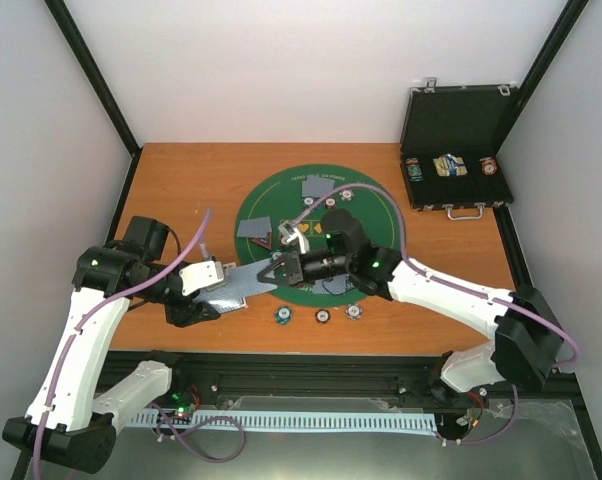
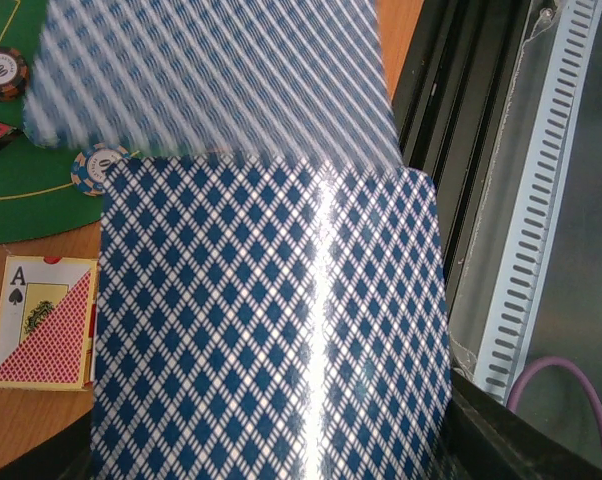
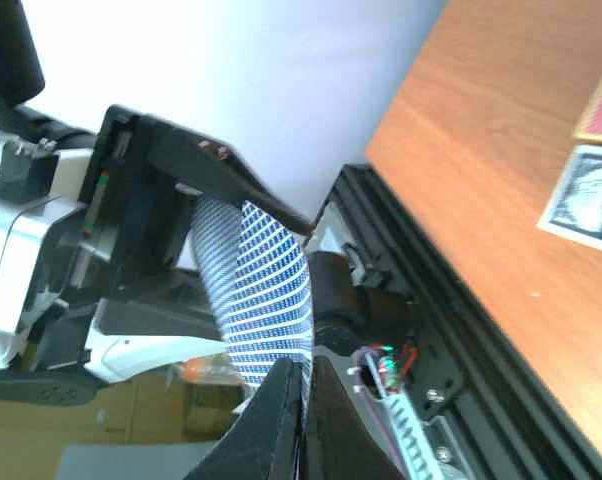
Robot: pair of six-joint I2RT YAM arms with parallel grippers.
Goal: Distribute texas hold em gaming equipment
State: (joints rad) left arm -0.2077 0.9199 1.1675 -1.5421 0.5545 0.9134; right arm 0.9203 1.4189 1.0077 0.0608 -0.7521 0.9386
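Observation:
My left gripper [image 1: 221, 283] is shut on a deck of blue-checked playing cards [image 2: 271, 330], which hides its fingers in the left wrist view. My right gripper [image 1: 271, 272] is shut on the end of the top card [image 3: 266, 290], and its black fingertips [image 3: 281, 400] pinch the card's edge. That card [image 2: 211, 70] lies blurred over the deck, partly slid off toward the green round mat [image 1: 371, 215]. Face-down cards [image 1: 253, 228] and a black-and-red triangle marker [image 1: 264, 241] lie on the mat. Three striped chips [image 1: 323, 316] sit along its near edge.
An open black case [image 1: 453, 150] with chips and cards inside stands at the back right. A red card box [image 2: 41, 320] showing an ace lies on the wooden table [image 1: 181, 180] beside the deck. Black frame rails [image 1: 311, 375] run along the near edge.

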